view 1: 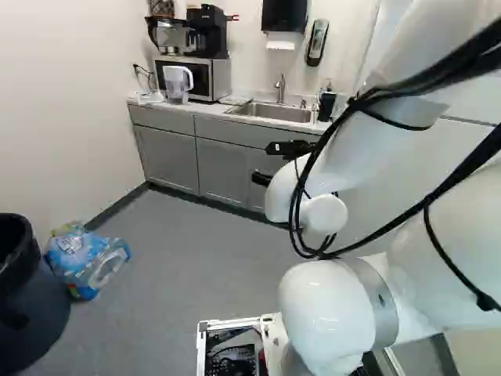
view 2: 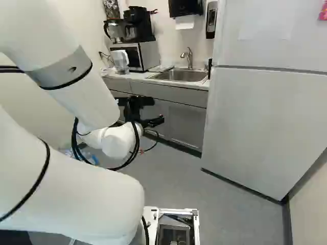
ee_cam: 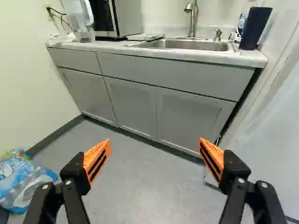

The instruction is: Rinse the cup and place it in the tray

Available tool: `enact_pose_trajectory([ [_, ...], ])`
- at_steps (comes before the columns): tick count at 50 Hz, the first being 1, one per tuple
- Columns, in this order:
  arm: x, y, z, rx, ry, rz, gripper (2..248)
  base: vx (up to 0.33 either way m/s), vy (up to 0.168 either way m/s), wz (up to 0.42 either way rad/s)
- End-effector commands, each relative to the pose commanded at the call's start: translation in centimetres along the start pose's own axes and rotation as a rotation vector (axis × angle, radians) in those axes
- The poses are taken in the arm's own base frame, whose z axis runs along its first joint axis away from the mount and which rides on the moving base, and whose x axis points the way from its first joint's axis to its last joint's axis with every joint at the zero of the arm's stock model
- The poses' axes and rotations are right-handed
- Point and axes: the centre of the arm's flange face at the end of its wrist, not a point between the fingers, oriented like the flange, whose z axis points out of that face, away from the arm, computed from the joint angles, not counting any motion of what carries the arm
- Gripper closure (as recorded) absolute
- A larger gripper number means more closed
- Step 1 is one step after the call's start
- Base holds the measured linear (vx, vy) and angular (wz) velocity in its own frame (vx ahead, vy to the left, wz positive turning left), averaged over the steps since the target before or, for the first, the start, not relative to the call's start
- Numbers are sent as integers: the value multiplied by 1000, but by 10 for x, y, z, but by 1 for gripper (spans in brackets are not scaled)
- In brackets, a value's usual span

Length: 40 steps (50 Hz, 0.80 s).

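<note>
In the left base view my gripper point(view 1: 262, 163) is held out in front of the grey cabinets, below counter height. Seen from the wrist, the gripper point(ee_cam: 155, 143) is open, its orange pads wide apart with nothing between them. A dark blue cup point(ee_cam: 255, 28) stands on the counter at the right end of the sink point(ee_cam: 187, 45), well ahead of the gripper; in the left base view the cup point(view 1: 326, 106) is beside a soap bottle. A flat, light tray-like thing point(ee_cam: 145, 37) lies on the counter between sink and microwave; its details are unclear.
The counter point(view 1: 205, 108) also bears a microwave point(view 1: 205, 76), a coffee maker point(view 1: 207, 30) and a clear pitcher point(view 1: 177, 83). A tall white fridge point(view 2: 260, 117) stands right of the cabinets. Wrapped bottles point(view 1: 84, 258) and a dark bin point(view 1: 31, 301) are on the floor at left.
</note>
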Motion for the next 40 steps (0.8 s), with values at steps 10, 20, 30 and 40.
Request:
enact_pose_trajectory([
  [10,5,0,4,0,7,0,3,0,0,0],
  [20,20,0,17,0,27,0,3,0,0,0],
  [30,37,0,32,0,48,0,3,0,0,0],
  [40,54,0,46,0,71,0,3,0,0,0],
])
